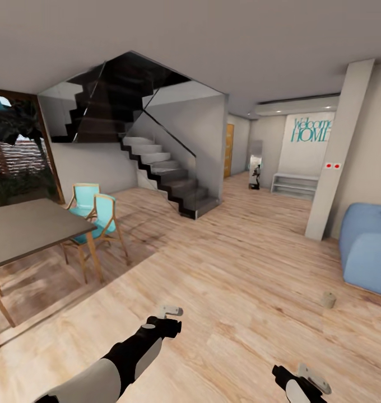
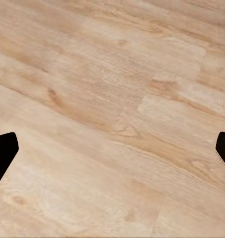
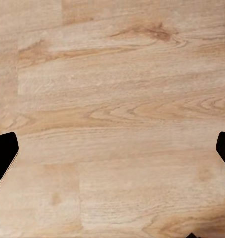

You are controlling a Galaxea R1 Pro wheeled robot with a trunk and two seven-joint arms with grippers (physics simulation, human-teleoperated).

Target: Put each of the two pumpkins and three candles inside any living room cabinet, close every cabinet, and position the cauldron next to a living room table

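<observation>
The wall sign (image 1: 311, 130) says "Welcome HOME". One candle (image 1: 328, 300) stands on the floor near the blue sofa (image 1: 367, 246). Both hands' fingers (image 2: 3, 153) (image 3: 3, 156) are spread wide, holding nothing.

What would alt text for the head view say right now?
A small tan candle stands on the light wood floor beside a blue sofa, ahead of the right end effector. The left end effector hangs empty over the planks. At the left, a dining table with turquoise chairs; a dark staircase behind.
</observation>
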